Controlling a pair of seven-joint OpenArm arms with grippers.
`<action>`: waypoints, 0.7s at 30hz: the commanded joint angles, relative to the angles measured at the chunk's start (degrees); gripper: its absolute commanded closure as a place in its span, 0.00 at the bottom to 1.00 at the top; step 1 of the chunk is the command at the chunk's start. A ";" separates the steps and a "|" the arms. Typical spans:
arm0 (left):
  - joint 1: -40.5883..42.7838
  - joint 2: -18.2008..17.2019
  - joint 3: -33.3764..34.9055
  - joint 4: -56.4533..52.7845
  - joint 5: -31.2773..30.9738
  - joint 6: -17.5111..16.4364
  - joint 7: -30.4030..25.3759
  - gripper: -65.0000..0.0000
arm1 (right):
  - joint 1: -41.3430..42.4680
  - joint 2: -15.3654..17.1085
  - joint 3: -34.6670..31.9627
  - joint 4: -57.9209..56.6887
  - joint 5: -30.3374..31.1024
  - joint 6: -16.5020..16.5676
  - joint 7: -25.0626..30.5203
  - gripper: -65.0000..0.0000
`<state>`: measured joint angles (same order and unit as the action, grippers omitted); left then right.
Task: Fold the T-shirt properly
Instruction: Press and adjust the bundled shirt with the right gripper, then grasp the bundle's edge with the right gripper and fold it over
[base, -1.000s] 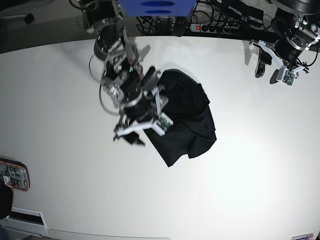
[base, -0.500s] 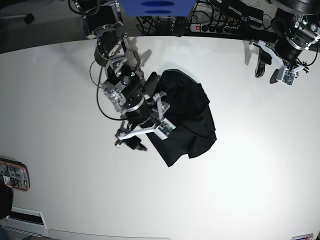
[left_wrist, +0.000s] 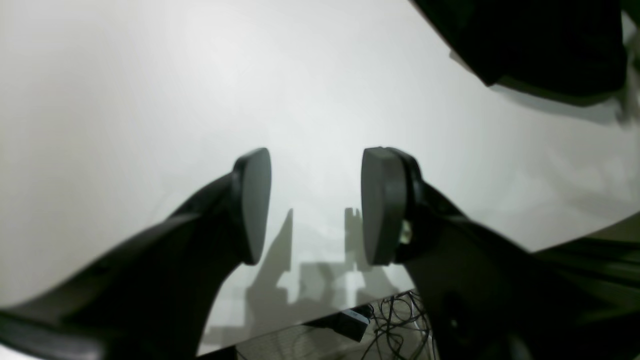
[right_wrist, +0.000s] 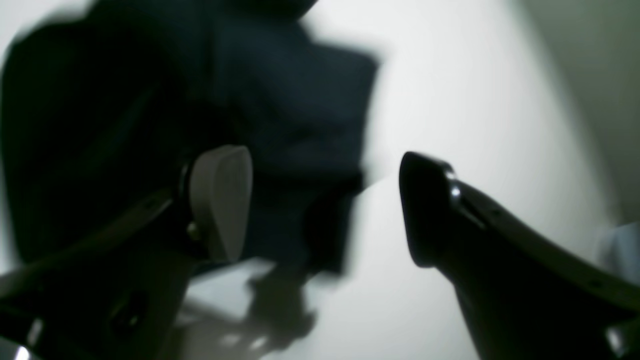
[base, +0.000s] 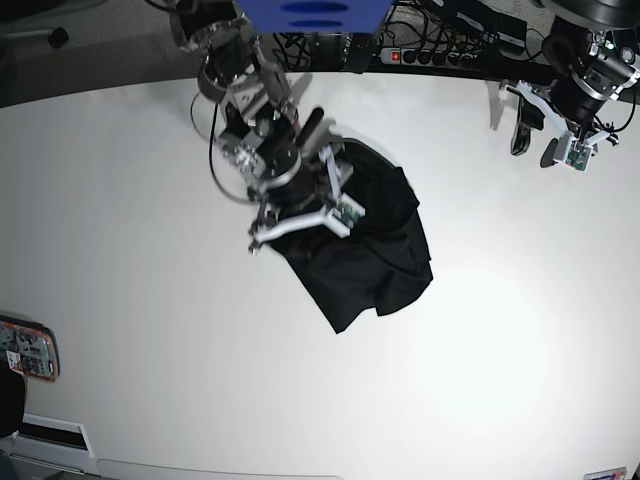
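Observation:
The black T-shirt (base: 385, 240) lies in a crumpled heap on the white table (base: 130, 200), right of centre. My right gripper (base: 283, 243) hovers open at the heap's left edge. In the right wrist view this gripper (right_wrist: 322, 205) has its pale pad over the blurred dark T-shirt (right_wrist: 150, 100) and its other finger over bare table, with nothing between them. My left gripper (base: 510, 120) hangs open near the far right table edge, away from the cloth. In its own view the left gripper (left_wrist: 315, 205) holds nothing. I cannot identify a black mass (left_wrist: 525, 40) at the top right there.
A power strip (base: 430, 55) and tangled cables lie behind the table's far edge, next to a blue block (base: 310, 15). A small device with an orange rim (base: 25, 350) rests at the left front. The table's front edge runs along the bottom.
My right arm has swung toward the far side and to the right, from the T-shirt's lower left edge up over its upper left part. The T-shirt and left arm look unchanged.

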<state>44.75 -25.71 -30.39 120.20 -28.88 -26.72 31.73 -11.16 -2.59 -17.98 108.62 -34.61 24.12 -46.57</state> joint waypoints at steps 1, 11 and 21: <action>0.21 -0.70 -0.33 0.81 -0.43 0.13 -1.26 0.57 | 0.92 -0.44 0.00 1.14 0.19 -0.69 1.42 0.31; 0.39 -0.70 -0.33 0.81 -0.43 0.13 -1.26 0.57 | 1.80 -0.44 -0.18 0.44 0.37 -0.69 1.42 0.34; 0.39 -0.70 -0.33 0.81 -0.43 0.13 -1.26 0.57 | 9.09 -0.44 -0.26 0.09 0.28 -0.69 1.42 0.45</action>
<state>44.80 -25.74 -30.39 120.20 -28.67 -26.74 31.77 -3.73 -2.61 -18.26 107.48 -34.50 24.47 -46.92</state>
